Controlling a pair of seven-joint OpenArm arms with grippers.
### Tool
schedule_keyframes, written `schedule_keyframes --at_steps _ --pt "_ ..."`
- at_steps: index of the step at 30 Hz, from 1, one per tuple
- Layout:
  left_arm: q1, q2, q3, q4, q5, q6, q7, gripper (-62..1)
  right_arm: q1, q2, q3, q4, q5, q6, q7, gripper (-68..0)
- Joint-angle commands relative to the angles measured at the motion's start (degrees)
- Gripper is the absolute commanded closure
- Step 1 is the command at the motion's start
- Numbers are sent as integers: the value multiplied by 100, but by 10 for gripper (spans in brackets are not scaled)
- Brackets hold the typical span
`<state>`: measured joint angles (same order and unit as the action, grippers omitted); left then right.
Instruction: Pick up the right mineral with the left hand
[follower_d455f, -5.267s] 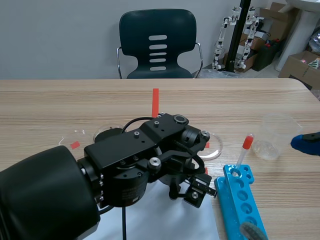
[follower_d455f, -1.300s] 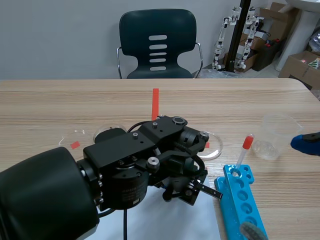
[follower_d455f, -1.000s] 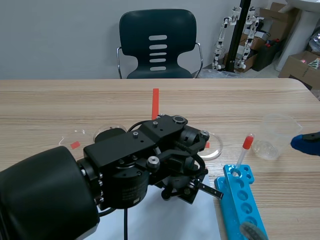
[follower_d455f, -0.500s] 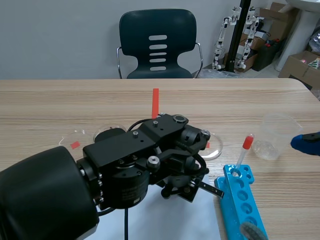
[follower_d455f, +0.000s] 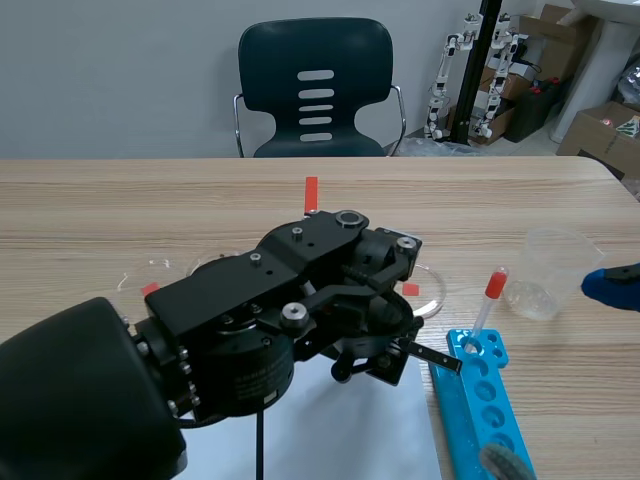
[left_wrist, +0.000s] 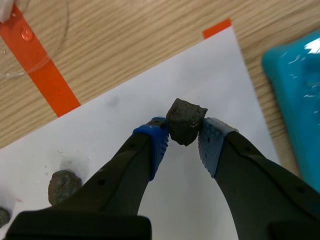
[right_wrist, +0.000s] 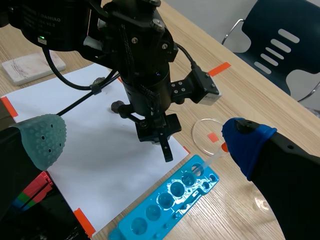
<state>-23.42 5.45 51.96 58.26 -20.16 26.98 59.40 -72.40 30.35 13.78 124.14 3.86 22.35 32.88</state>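
Note:
My left gripper (left_wrist: 183, 129) is shut on a dark grey mineral (left_wrist: 185, 120), pinched between its two blue pads and hanging over the white paper (left_wrist: 125, 120). A second mineral (left_wrist: 63, 186) lies on the paper beside and behind the left finger. A third mineral (left_wrist: 2, 217) shows only partly at the frame's edge. In the scene view the bulky left arm (follower_d455f: 300, 310) hides the gripper and the stone. My right gripper (right_wrist: 145, 142) is open with nothing between its fingers, off to the right of the paper.
A blue test-tube rack (follower_d455f: 480, 400) with one red-capped tube (follower_d455f: 487, 300) stands right of the paper. A clear plastic cup (follower_d455f: 550, 270) is further right. Petri dishes (follower_d455f: 425, 290) lie behind the arm. A white block (right_wrist: 32, 67) rests by the paper.
The left fingers have closed from well open onto the mineral, and the left arm has risen from the paper and shifted slightly away from me.

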Motion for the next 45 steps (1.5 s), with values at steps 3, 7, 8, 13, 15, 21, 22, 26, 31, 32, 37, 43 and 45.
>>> schedule_keyframes --at_steps 3,7,8,13,15,21,22,26,31,32,37,43,45 --pt "192 -216 -146 560 4 11 -127 -85 17 57 0 42 63 22 61 -679" --pt "492 -581 -365 1174 4 13 -348 -85 17 57 0 42 63 22 61 -679" --pt "584 -695 -433 1344 4 11 -413 -86 17 57 0 42 63 22 61 -679" --pt "1045 -1235 -809 2162 227 11 -667 -85 17 57 0 42 63 22 61 -679" --pt "1261 -1482 -975 2542 417 9 -774 -85 17 57 0 42 63 22 63 -679" --pt "2116 -2225 -1683 3735 647 9 -1631 -85 17 57 0 42 63 22 63 -679" --pt "2297 -2326 -1849 3912 645 9 -1823 -86 17 57 0 42 63 22 63 -679" --pt "2920 -2610 -2374 4395 645 7 -2389 -85 17 57 0 42 63 22 63 -679" --pt "3738 -2929 -2723 4955 625 -308 -3176 -85 17 57 0 42 63 22 63 -679" --pt "3891 -2975 -2741 5053 625 -485 -3327 -85 17 57 0 42 63 22 63 -679" --pt "4658 -3123 -2929 5469 629 -1364 -3943 -85 17 57 0 42 63 22 63 -679" --pt "5440 -3139 -3335 5635 623 -2444 -4636 -85 17 57 0 42 61 22 61 -679" --pt "5698 -3139 -3475 5635 625 -2706 -4983 -85 17 57 -9 42 61 22 61 -679"
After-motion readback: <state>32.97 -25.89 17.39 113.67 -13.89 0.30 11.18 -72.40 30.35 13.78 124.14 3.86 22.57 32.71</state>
